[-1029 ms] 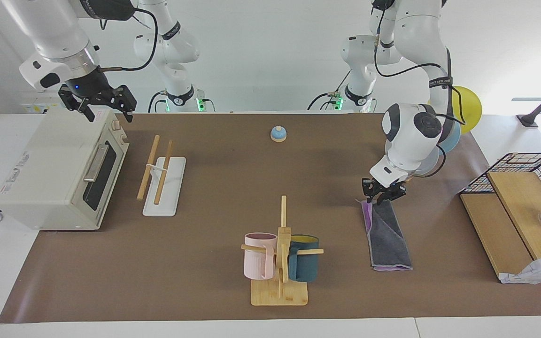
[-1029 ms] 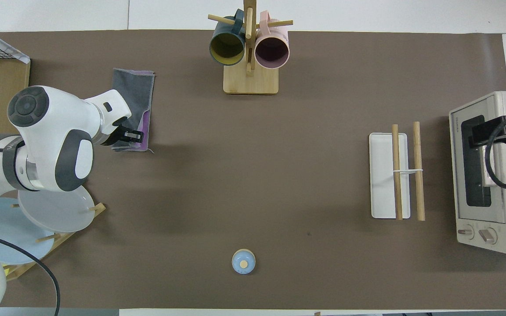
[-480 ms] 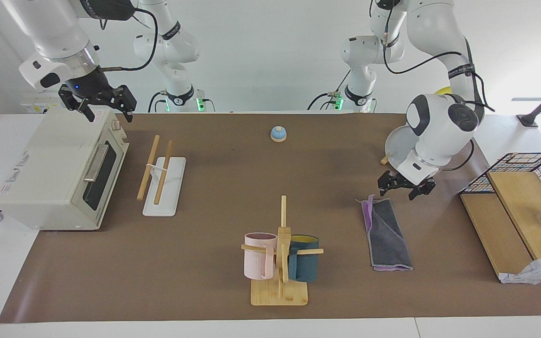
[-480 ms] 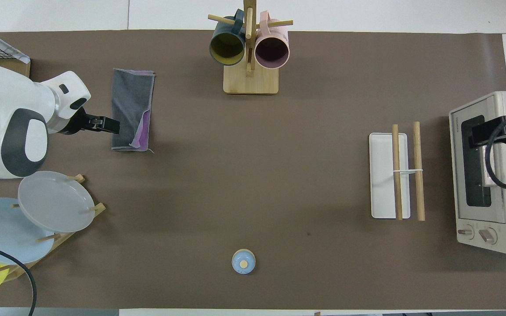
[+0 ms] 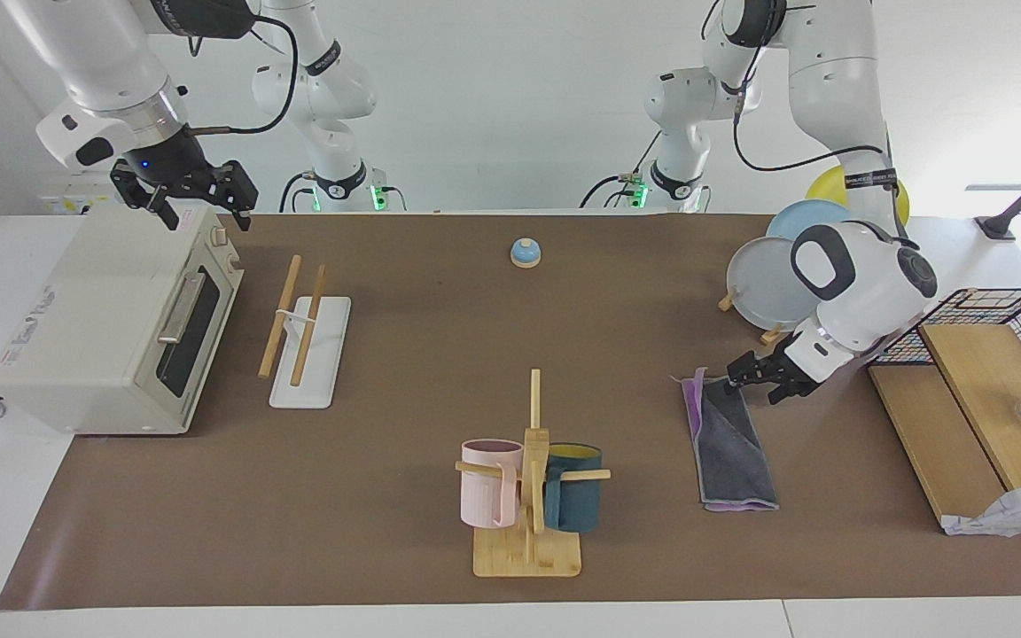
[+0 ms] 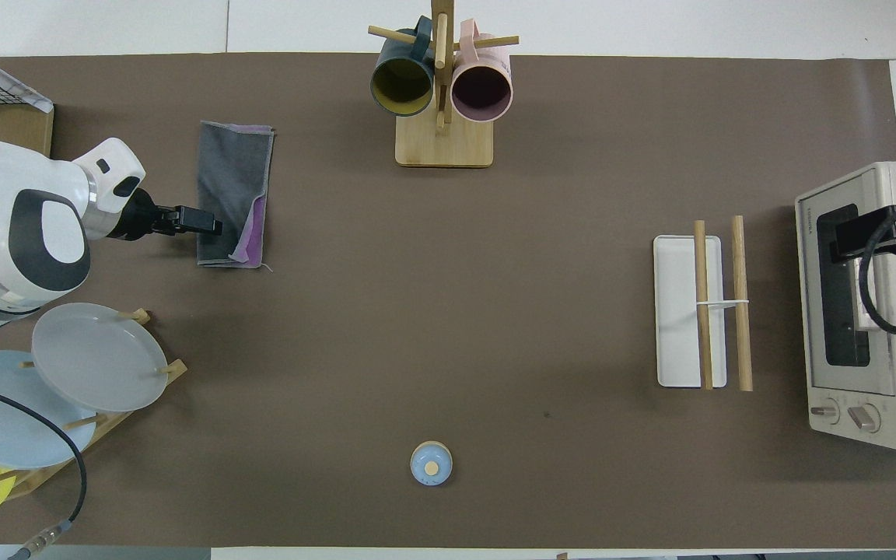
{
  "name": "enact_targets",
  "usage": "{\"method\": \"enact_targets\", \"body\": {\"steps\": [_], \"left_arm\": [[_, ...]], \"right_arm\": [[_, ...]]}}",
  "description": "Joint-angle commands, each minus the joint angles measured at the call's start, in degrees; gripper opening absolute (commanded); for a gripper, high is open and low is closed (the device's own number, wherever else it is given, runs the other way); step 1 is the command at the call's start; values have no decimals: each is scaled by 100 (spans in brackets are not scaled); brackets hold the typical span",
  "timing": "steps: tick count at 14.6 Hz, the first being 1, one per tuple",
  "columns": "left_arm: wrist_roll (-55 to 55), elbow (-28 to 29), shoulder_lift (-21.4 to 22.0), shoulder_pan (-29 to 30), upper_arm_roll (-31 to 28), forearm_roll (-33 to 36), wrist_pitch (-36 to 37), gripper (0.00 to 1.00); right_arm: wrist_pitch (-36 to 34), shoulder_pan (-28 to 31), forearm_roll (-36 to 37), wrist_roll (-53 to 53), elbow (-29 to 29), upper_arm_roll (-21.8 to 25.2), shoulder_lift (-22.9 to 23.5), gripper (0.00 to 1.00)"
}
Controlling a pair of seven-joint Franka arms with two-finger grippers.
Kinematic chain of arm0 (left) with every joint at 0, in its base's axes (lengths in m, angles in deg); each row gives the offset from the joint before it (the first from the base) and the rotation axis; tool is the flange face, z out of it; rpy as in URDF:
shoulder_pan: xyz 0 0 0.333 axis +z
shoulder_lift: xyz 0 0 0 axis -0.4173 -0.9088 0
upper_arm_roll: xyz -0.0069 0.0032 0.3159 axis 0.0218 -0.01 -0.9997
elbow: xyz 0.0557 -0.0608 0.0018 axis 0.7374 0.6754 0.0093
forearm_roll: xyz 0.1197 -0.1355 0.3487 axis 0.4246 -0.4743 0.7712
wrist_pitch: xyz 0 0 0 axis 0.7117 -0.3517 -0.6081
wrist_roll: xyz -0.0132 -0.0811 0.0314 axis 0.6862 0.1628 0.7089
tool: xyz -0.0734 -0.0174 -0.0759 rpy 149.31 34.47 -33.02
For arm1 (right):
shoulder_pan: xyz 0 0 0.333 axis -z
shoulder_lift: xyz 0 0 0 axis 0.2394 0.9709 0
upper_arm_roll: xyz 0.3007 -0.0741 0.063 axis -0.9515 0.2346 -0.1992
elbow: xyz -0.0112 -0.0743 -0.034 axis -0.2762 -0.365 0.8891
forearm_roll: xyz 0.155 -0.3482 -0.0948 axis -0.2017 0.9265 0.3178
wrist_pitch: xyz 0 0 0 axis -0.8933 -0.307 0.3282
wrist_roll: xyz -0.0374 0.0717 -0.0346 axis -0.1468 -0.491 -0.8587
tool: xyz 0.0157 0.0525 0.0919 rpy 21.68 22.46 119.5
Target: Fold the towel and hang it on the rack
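Note:
The towel (image 5: pixel 732 447) (image 6: pixel 232 183) lies flat on the brown mat as a long folded strip, dark grey on top with purple showing along one edge. My left gripper (image 5: pixel 752 383) (image 6: pixel 211 226) is tilted low at the towel's corner nearest the robots, on the side toward the left arm's end of the table. Its fingers look spread and hold nothing. The rack (image 5: pixel 326 354) (image 6: pixel 675 311), two wooden rods over a white base, stands beside the toaster oven. My right gripper (image 5: pixel 200 211) (image 6: pixel 887 233) waits open over the oven's top.
A toaster oven (image 5: pixel 103 328) (image 6: pixel 868 303) sits at the right arm's end. A mug stand (image 5: pixel 528 532) (image 6: pixel 443 144) stands farther from the robots than the towel's level. A plate stand (image 5: pixel 772 279) (image 6: pixel 94 358), a bell (image 5: pixel 526 252) (image 6: pixel 431 463) and a wire basket with boards (image 5: pixel 980 372) are also there.
My left gripper came off the towel's near end, swung toward the left arm's end of the table, then tilted and dropped back to the towel's corner. The towel and right arm stayed still.

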Motion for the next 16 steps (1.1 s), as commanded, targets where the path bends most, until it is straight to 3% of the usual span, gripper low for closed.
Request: {"method": "enact_targets", "body": {"steps": [1, 9, 10, 12, 13, 16], "left_arm": [[-70, -180, -261, -21, -1, -155, -95, 100], [-53, -558, -420, -47, 8, -339, -51, 89], [-61, -558, -428, -56, -1, -330, -60, 85], [-61, -567, -455, -74, -1, -330, -86, 64], [-61, -559, -455, -91, -1, -313, -112, 59], [-61, -524, -455, -162, -1, -269, -165, 54]], "right_arm": [[31, 122, -120, 120, -81, -56, -57, 100], [31, 122, -120, 111, -81, -56, -57, 100], [31, 122, -120, 119, -81, -64, -57, 100], [31, 122, -129, 120, -81, -56, -57, 100], [31, 122, -120, 120, -81, -56, -57, 100], [31, 122, -120, 120, -81, -56, -57, 100]]}}
